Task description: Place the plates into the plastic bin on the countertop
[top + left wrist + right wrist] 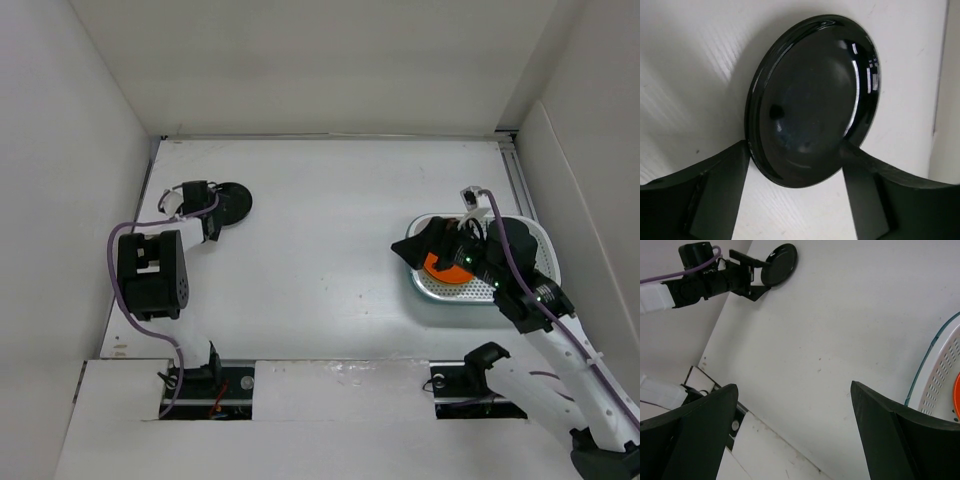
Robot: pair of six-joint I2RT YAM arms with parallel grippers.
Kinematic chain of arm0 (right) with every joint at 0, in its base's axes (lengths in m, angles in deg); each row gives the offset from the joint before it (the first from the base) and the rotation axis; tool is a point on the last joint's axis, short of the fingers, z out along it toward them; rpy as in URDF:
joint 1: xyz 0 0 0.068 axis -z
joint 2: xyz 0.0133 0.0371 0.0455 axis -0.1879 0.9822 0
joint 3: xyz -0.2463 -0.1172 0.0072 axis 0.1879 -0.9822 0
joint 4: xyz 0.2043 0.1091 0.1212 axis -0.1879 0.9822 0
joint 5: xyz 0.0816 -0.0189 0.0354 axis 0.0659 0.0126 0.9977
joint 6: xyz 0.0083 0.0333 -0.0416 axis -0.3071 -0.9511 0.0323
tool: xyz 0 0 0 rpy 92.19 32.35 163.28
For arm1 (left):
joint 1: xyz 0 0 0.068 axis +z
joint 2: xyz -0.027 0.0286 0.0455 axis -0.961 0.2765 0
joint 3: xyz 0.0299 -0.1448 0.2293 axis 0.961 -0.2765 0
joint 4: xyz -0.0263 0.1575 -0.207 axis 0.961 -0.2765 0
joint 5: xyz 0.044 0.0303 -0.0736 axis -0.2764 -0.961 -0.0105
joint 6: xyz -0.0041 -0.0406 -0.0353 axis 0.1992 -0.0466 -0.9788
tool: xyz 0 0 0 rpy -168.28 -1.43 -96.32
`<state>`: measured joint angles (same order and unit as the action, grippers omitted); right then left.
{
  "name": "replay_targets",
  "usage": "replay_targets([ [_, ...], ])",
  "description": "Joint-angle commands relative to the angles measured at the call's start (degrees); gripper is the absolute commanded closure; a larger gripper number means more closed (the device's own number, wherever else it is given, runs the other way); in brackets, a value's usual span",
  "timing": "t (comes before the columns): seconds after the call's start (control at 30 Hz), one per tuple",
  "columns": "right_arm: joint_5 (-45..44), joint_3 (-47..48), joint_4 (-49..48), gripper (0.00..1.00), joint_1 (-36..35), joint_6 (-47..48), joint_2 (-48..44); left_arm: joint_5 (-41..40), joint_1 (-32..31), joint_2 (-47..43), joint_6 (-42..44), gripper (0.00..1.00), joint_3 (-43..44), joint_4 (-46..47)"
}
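A glossy black plate (230, 203) lies on the white countertop (330, 230) at the back left. My left gripper (207, 216) is open around its near part. In the left wrist view the black plate (812, 100) fills the gap, and both fingertips (742, 152) stand right at its rim. The plastic bin (545, 240) sits at the right, with an orange plate (440, 268) on its perforated floor. My right gripper (408, 250) hovers open and empty over the bin's left edge. In the right wrist view the bin's rim (930, 367) and the orange plate (957, 397) show at the right.
White walls close in the countertop on the left, back and right. A metal rail (515, 170) runs along the back right. The left arm's black body (150, 272) hangs near the left wall. Two base slots (205, 388) cut the near ledge.
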<state>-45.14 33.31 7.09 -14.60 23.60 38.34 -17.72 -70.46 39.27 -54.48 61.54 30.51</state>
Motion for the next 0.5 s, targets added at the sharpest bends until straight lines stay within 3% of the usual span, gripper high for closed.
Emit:
replay_targets([
  [0.0,-5.3,1.9,-4.7,0.00,-1.1,0.2,-0.4,0.6,0.0,3.0,-2.3,0.34,0.8,-2.5],
  [0.1,-5.9,1.9,-4.7,0.01,-1.1,-0.3,0.1,0.6,0.0,4.2,-2.9,0.57,1.3,-3.2],
  [0.17,-5.9,2.4,-4.7,0.01,-1.1,-0.3,0.1,1.1,0.0,4.3,-3.5,0.78,1.3,-3.3],
  [0.27,-5.9,2.4,-4.7,0.02,-0.6,-0.3,0.1,1.1,0.0,4.3,-4.1,0.95,-0.2,-2.4],
  [0.33,-6.4,2.9,-4.7,0.04,0.0,-0.3,0.1,2.1,0.6,3.5,-3.6,1.00,-0.3,-0.5],
  [0.47,-5.1,2.9,-5.2,0.00,0.0,0.4,0.1,6.9,0.6,1.8,0.7,1.00,0.3,2.1],
])
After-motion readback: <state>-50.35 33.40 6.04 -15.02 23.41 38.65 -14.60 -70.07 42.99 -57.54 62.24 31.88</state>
